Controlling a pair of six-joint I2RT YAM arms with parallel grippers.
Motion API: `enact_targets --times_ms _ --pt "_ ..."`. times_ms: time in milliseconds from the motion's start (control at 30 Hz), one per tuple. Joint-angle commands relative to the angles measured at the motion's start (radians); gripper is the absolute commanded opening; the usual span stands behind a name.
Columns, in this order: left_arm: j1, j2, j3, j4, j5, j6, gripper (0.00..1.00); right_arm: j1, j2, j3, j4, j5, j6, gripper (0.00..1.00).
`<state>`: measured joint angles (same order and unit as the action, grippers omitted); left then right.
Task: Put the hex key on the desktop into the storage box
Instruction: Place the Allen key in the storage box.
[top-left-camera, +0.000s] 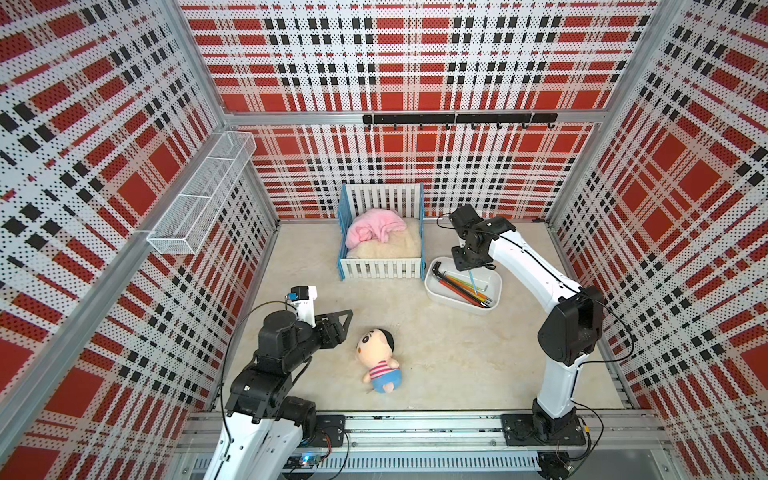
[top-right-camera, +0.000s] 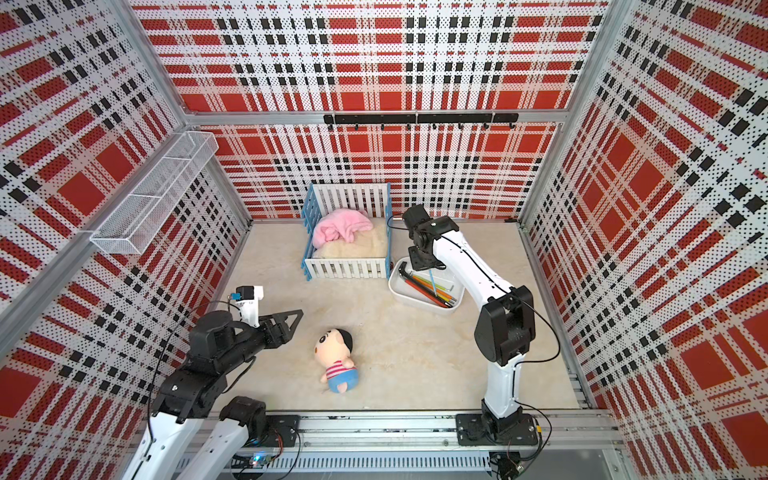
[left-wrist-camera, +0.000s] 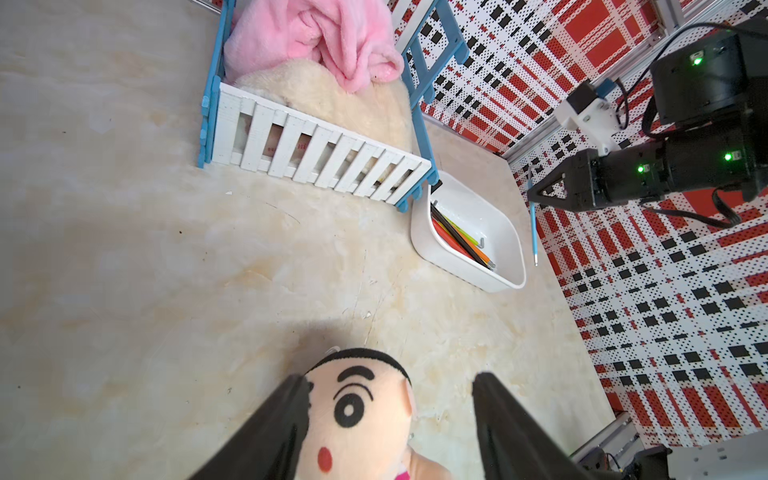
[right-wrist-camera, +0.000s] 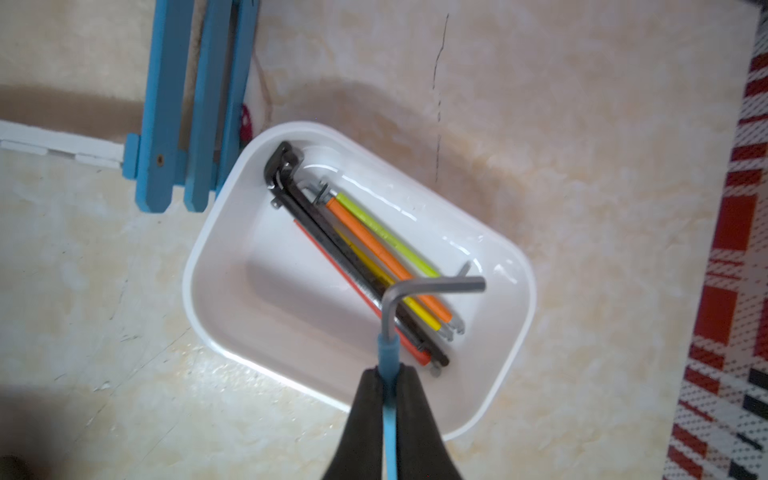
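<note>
While the right gripper (right-wrist-camera: 390, 372) is held over the storage box (right-wrist-camera: 216, 299), its fingers (right-wrist-camera: 365, 415) are seen pressed together on the blue sleeve of the hex key (right-wrist-camera: 387, 320). The sleeve is clamped partway along, with part of its length passing back behind the pads.

From the fingers the key's long axis runs steeply downward, close to upright with a slight lean, as is confirmed in a top view (top-left-camera: 472, 282). The bare grey bend is carried at the upper end, and the short arm is turned sideways, across the stored hex keys (right-wrist-camera: 374, 249). Those keys are laid together along the box floor, so the held key stands nearly square to them. Whether the straight end touches them cannot be told.

The box is thus placed directly beneath the fingers, not to one side. It is judged that only a short descent or a plain release is called for, with no sideways travel. The short arm is judged likely to fall across the heap rather than alongside it.

The box is set on the desktop (top-left-camera: 436, 353), just beside a corner of the blue-and-white crib (top-left-camera: 382, 268). The right arm is plainly the nearer.

The left gripper (left-wrist-camera: 388, 376) is held well apart from the box, near the plush doll (top-left-camera: 376, 357). Its fingers (left-wrist-camera: 274, 428) are seen standing apart, and nothing is gripped.
</note>
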<state>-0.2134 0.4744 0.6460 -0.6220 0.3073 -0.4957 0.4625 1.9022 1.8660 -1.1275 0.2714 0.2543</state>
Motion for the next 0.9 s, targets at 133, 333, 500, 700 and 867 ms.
enact_targets --times_ms 133,333,500,700,867 --pt "0.008 0.012 -0.006 -0.001 0.009 0.015 0.68 -0.001 0.028 -0.069 0.239 0.033 -0.353 0.0" --pt "0.008 0.019 -0.005 -0.001 0.005 0.013 0.68 0.001 0.037 -0.194 0.352 -0.022 -0.542 0.0" --pt "0.009 0.026 -0.002 0.0 0.004 0.014 0.68 0.002 0.066 -0.269 0.393 -0.022 -0.597 0.0" --pt "0.012 0.033 -0.002 -0.002 0.005 0.017 0.68 0.009 0.113 -0.334 0.428 -0.001 -0.638 0.0" --pt "0.013 0.036 -0.002 -0.002 0.006 0.017 0.68 0.015 0.141 -0.343 0.449 0.007 -0.641 0.0"
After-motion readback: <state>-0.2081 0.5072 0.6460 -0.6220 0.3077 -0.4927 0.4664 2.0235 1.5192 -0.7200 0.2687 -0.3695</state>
